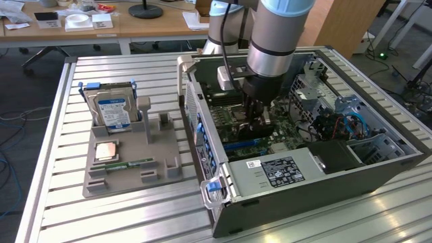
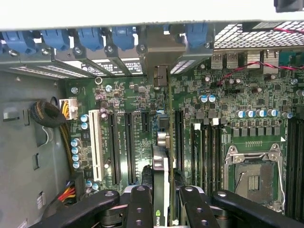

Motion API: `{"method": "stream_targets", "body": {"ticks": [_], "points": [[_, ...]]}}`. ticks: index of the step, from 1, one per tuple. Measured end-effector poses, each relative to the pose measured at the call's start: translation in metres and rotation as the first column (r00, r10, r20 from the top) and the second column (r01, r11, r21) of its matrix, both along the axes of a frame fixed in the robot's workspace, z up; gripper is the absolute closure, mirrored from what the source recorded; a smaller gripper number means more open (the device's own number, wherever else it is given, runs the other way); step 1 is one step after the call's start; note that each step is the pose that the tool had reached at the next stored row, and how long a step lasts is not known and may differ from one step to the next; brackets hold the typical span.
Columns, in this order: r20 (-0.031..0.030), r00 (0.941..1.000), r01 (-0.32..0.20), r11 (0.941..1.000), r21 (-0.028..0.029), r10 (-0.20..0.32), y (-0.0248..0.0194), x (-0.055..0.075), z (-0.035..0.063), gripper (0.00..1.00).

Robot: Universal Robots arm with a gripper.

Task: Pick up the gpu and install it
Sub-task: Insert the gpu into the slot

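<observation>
Inside the open computer case point(image 1: 324, 190) — over the motherboard point(image 2: 124, 97) — the fingers point(image 2: 140, 206) clamp the gpu point(image 2: 160, 166) edge-on.

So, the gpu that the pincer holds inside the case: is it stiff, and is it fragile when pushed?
Probably stiff: the gpu runs straight, edge-on, in the pincer. Likely fragile: it is a thin board, so a skewed push against the motherboard might damage it. It looks light for its size.
</observation>
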State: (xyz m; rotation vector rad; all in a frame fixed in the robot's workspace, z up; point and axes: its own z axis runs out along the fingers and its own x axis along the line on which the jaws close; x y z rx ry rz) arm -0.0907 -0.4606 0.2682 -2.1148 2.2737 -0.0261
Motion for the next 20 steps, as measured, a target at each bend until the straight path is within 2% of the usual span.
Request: {"method": "stream_targets", "body": {"ticks": [11,20], "points": [[0.0001,1.0000,0.003,1.0000,-0.0013,-0.003,0.0001,-0.0012,-0.0049,0.73],[-0.0011,1.0000,0.003,1.0000,-0.0018,-0.003,0.0000,-0.0011,-0.0051,0.73]]}}
